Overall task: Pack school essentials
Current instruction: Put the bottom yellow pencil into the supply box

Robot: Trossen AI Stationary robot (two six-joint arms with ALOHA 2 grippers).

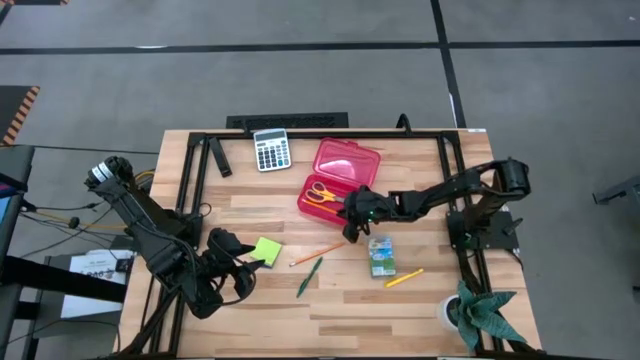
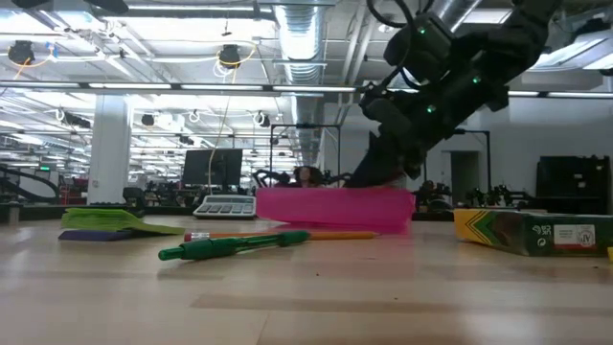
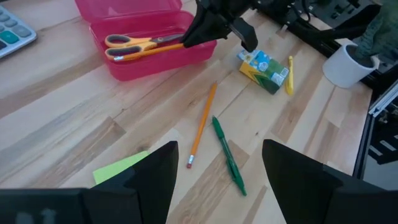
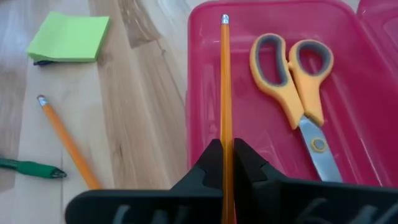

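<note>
R gripper (image 4: 226, 163), fingers shut on an orange pencil (image 4: 225, 81) over the red case (image 1: 362, 160) w/ scissors (image 4: 297, 81): early release could tip it onto the rim and out to the desk (image 1: 330, 305); L gripper (image 3: 217, 168) wide, idle.

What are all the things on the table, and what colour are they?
Case: 1, red see-through, open, table middle.
Scissors: 1, yellow handles, inside the case.
Held pencil: 1, orange, over the case.
Loose pencil: 1, orange, on the table by the pen.
Pen: 1, dark green, on the table.
Sticky-note pad: 1, lime green, near the left arm.
Carton: 1, green-blue, right of the pencil.
Yellow marker: 1, beside the carton.
Calculator: 1, grey-white, far edge.
Plant pot: 1, white, near right corner.
Right gripper: shut on the held pencil.
Left gripper: open, by the pad.
</note>
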